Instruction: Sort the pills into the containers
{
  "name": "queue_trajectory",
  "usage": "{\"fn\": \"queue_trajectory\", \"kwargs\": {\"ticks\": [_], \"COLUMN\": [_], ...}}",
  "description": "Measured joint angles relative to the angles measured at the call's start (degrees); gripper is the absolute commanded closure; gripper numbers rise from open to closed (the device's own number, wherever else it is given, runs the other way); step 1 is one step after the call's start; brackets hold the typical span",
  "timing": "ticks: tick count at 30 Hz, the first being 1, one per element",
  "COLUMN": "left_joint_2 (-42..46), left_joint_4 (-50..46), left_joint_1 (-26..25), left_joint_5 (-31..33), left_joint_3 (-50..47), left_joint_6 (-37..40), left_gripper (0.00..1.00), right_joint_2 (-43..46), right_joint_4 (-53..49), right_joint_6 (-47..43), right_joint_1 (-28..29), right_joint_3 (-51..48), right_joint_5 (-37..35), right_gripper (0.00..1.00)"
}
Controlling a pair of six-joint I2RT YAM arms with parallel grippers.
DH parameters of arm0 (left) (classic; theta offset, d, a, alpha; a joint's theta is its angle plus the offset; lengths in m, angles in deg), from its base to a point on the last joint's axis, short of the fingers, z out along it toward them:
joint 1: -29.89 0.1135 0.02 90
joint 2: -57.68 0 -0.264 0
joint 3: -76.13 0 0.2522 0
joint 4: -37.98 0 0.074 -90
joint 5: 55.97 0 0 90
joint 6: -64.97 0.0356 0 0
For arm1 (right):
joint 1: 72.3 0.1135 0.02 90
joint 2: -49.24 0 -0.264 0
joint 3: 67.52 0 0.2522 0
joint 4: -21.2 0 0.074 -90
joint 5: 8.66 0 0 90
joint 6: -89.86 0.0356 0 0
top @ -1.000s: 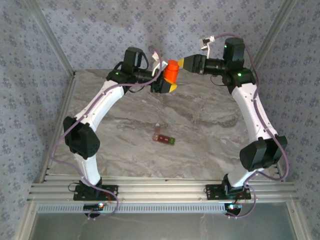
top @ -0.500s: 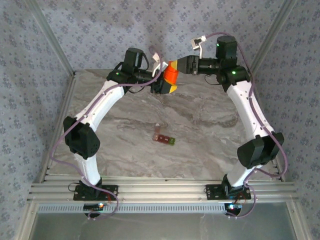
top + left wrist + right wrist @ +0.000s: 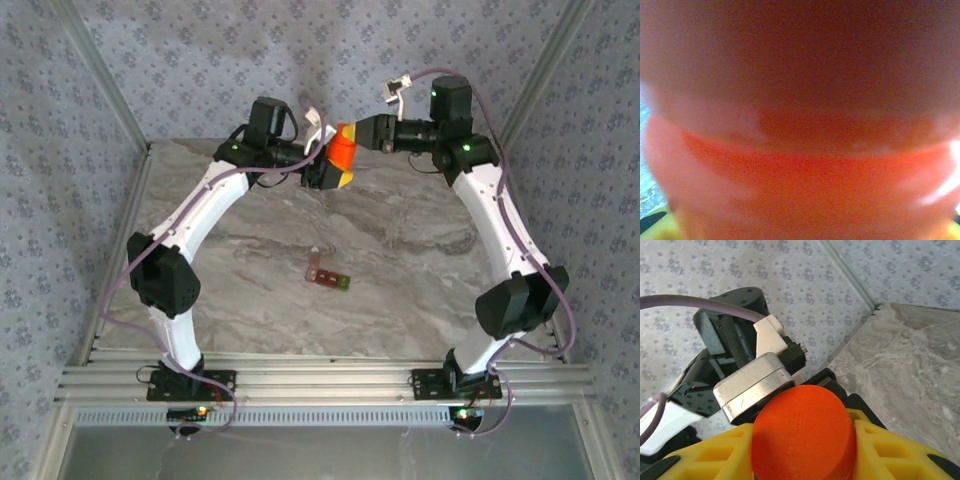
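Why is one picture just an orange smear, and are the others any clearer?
Left wrist view: the bottle sits too close to the lens, so it blurs, with a glare streak at right. Right wrist view: the cap is sharp. Top view: even light, faint shadows.

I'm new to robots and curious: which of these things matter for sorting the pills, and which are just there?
Job in hand: orange bottle in the left gripper, right gripper around its cap; strip of containers.
Just there: marble table, patterned walls, metal rails.
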Motion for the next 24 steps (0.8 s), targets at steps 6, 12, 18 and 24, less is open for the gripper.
{"fn": "queue_trajectory", "kwargs": {"ticks": [6, 12, 18, 24], "left_joint_2": [0.13, 0.17, 0.81, 0.98], "left_joint_4": [2.25, 5.03, 9.68, 11.43], "left_joint_1": [-0.96, -0.96, -0.72, -0.09], "left_joint_5": [3.98, 6.51, 7.43, 7.15], "left_joint_3": [-2.78, -5.49, -6.67, -6.67], "left_joint_6": [-0.09, -1.16, -3.08, -3.96], "left_gripper": [1.0, 1.0, 1.0, 1.0], "right_joint_2": [5.6, 6.29, 6.75, 9.97], "right_joint_4": [4.85, 7.85, 8.85, 10.91], "right_joint_6": [5.7, 10.1, 12.7, 12.87], "right_joint_1": [2.16, 3.74, 1.9, -3.69], "right_joint_3": [-8.68, -12.04, -13.11, -14.97], "right_joint_5": [-11.34, -17.86, -16.55, -11.02], "right_gripper": [0.57, 0.43, 0.19, 0.17]}}
